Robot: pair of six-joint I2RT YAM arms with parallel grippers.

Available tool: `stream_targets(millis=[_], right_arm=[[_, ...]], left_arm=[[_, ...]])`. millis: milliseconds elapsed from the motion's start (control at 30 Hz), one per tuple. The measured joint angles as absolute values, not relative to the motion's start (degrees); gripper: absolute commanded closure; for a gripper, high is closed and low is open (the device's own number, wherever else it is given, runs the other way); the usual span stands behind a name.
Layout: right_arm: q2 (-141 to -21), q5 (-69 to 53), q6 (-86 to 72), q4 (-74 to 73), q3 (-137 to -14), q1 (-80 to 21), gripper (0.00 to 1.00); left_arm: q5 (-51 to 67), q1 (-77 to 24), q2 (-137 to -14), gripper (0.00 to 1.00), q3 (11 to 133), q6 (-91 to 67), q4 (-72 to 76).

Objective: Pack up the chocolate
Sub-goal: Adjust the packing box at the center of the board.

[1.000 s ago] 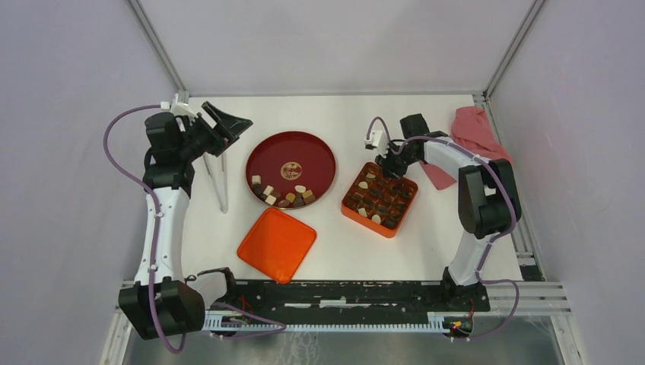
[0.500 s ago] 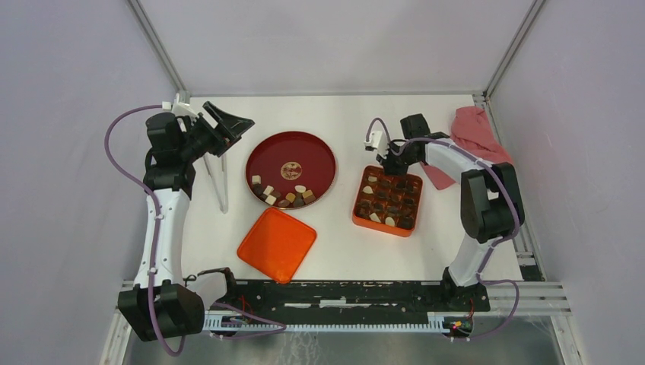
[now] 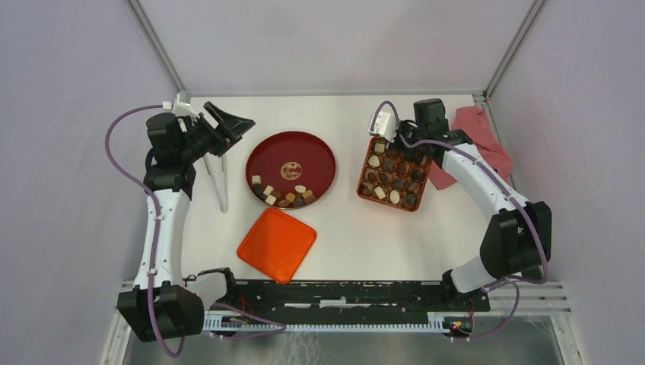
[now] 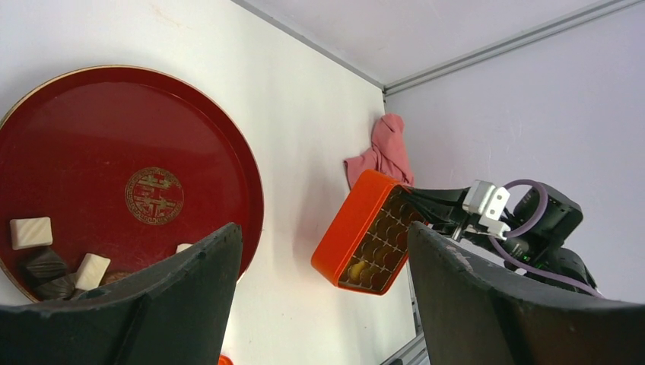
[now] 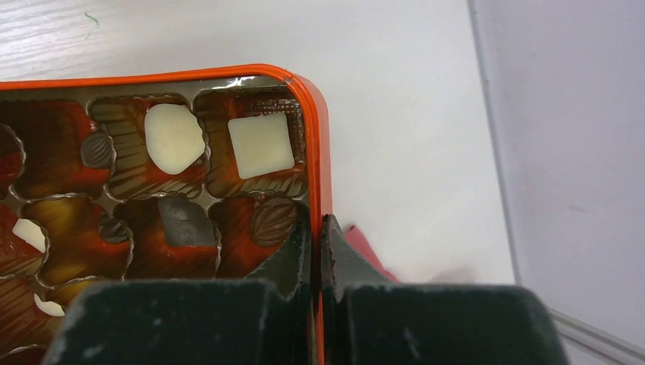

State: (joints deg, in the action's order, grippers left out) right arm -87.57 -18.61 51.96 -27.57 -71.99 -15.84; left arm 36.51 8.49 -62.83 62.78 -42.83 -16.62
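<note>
Several loose chocolates (image 3: 281, 195), brown, tan and cream, lie at the near edge of the round dark red plate (image 3: 291, 137); some show in the left wrist view (image 4: 30, 232). The orange compartment box (image 3: 360, 182) holds several chocolates, including a white square (image 5: 260, 146). My right gripper (image 3: 411, 144) is shut on the box's wall (image 5: 323, 152), one finger inside and one outside (image 5: 316, 228). The left wrist view shows the box (image 4: 354, 224) tilted, raised off the table. My left gripper (image 3: 228, 125) is open and empty, left of the plate (image 4: 325, 228).
A flat orange lid (image 3: 277, 243) lies on the table near the plate's front. A red cloth (image 3: 479, 133) lies at the far right corner behind the box. A thin white stand (image 3: 220, 179) sits left of the plate. Frame posts mark the far corners.
My right gripper has carried the orange box away from me and to the right, turning it and tilting it up. The left arm has not moved.
</note>
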Motion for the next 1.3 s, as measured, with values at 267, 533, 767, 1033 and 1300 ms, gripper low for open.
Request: stream_targets(millis=[267,533,767,1033,1300], right_arm=[[-83.8,-15.4,51.8,-25.7,-71.3,-17.3,1.0],[-82.8,-15.0,50.6,-25.3,-71.0,-18.1,1.0],[-82.8,-14.9,48.8,-25.1,-70.8,-18.1,1.0],[-82.9,-14.7,46.6,-24.0,-68.4,-18.1,1.0],[-90.2,-18.4,40.3,-24.1,-68.1,-14.6,1.0]], left_arm=[[35.0,8.5,-61.6,0.15,62.8,-42.8,-17.7],[33.7,8.5,-59.9,0.15,62.8,-42.8,-17.7],[33.6,8.4,-59.9,0.15,62.8,-42.8,-18.2],[33.8,6.5,-59.9,0.18,62.8,-42.0,-21.9],[34.2,5.0,-59.9,0.18,62.8,-38.2,-28.7]])
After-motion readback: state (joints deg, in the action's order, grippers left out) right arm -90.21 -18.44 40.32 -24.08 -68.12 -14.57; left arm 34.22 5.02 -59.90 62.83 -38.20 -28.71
